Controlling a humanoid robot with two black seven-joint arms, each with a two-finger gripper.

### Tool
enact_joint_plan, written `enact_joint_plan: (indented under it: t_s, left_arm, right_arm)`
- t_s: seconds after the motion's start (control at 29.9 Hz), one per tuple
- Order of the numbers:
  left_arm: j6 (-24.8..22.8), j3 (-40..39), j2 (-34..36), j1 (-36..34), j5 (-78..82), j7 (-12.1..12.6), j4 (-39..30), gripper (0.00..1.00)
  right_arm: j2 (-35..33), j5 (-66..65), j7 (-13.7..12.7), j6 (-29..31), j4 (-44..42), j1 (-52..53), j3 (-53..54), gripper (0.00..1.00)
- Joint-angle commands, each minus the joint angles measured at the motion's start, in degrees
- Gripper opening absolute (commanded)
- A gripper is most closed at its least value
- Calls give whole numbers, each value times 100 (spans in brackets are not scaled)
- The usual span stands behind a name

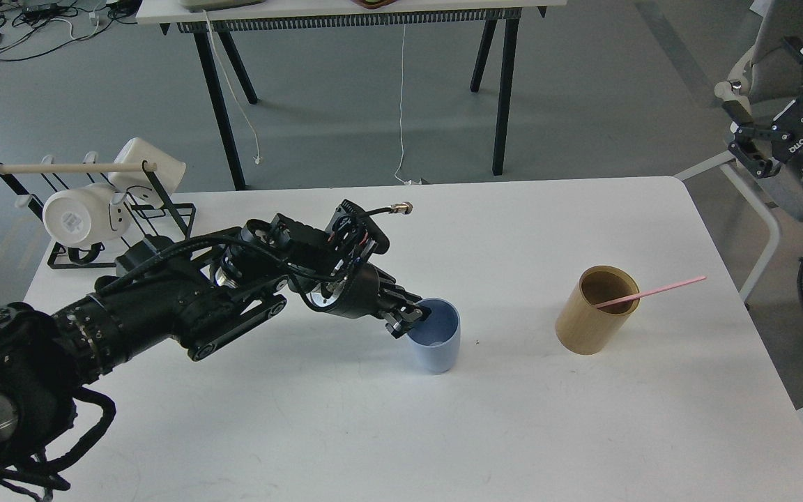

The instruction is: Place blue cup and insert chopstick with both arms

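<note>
The blue cup (438,346) stands upright on the white table (513,432), near the middle. My left gripper (407,321) reaches in from the left and is partly open at the cup's left rim, one finger inside and one outside. The pink chopstick (652,291) leans in a tan wooden cylinder (591,315) to the right of the cup, its free end pointing right. My right gripper (776,97) is open and empty, raised off the table's far right edge.
A black rack (95,209) with a pale wooden rod and two white mugs (81,216) stands at the table's back left corner. A chair (757,84) is behind my right gripper. Another table's black legs stand beyond the far edge.
</note>
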Motion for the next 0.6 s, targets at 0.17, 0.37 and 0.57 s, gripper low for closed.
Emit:
enact_joint_plan:
  t_s: [0.17, 0.37, 0.57]
  left_arm:
    - [-88, -510, 139, -47, -1929, -1, -177, 54]
    - [-88, -1152, 411, 14, -5083, -1, -169, 63]
    - [-88, -1258, 508, 154, -7828, -1, -90, 69]
  right_arm:
    - [-26, -79, 0, 0, 35, 9, -18, 97]
    - [-938, -579, 0, 0, 219, 184, -1, 99]
    - [-2467, -1737, 0, 0, 1403, 89, -35, 99]
